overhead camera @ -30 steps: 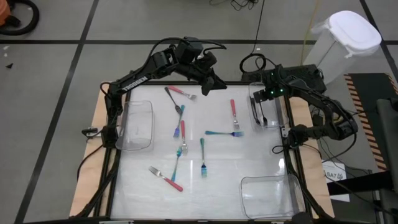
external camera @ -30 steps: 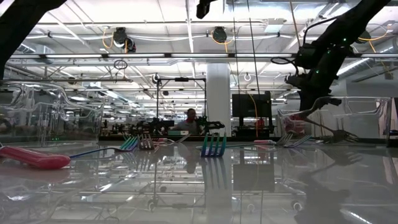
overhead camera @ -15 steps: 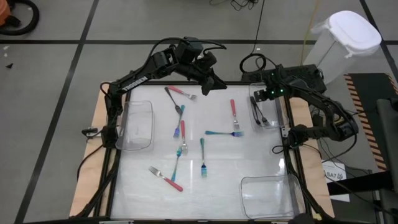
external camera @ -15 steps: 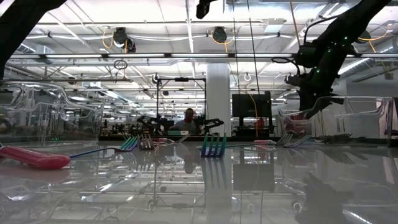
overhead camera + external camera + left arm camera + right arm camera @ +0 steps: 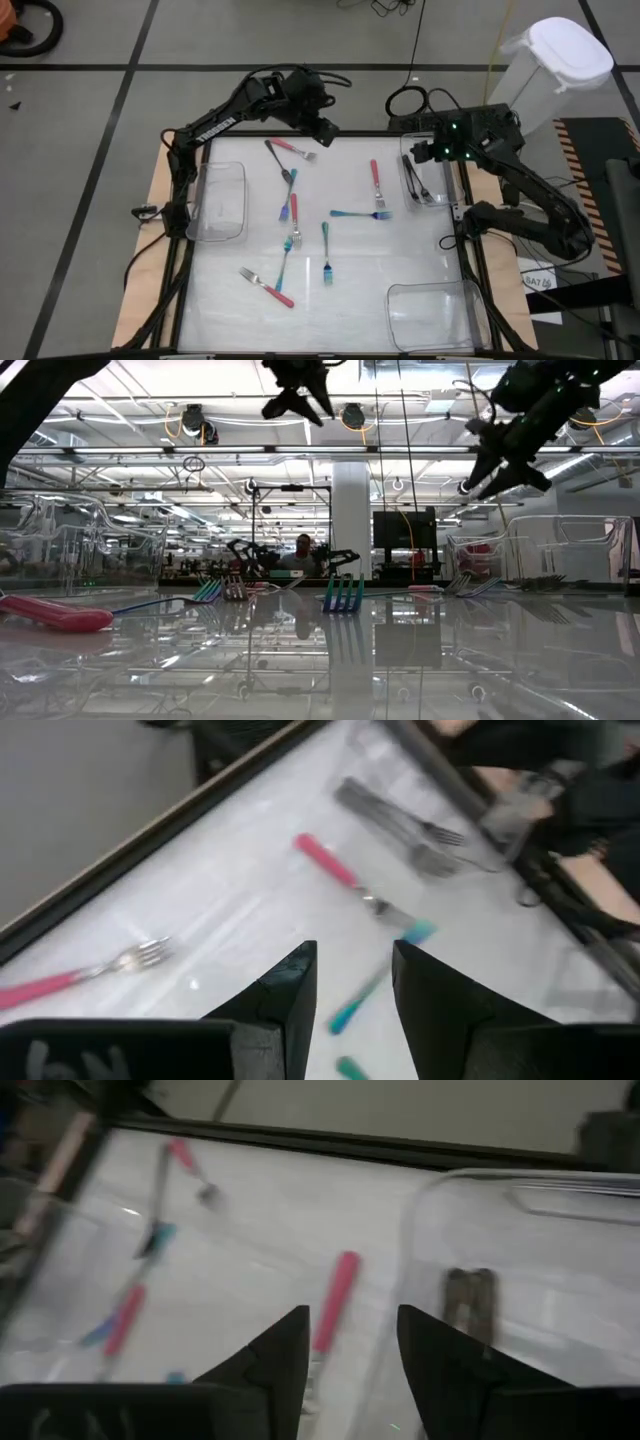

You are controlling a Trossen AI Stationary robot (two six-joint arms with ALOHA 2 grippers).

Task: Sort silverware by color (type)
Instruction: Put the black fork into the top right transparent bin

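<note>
At the table's one-o'clock corner, the right gripper [image 5: 428, 152] hangs above a clear rectangular plastic bin [image 5: 447, 190], its dark fingers [image 5: 445, 1365] apart and holding nothing; two slim all-black forks [image 5: 417, 180] lie inside that bin. At twelve o'clock the left gripper [image 5: 327, 130] hovers over the table's far edge, fingers [image 5: 283, 995] parted and empty. Spread across the white table [image 5: 400, 250] from eleven through six o'clock lie the remaining forks, some with pink-red plastic handles [image 5: 375, 180] and some with teal-blue ones [image 5: 327, 250]. Two more clear bins stand at nine o'clock [image 5: 222, 200] and five o'clock [image 5: 432, 315].
</note>
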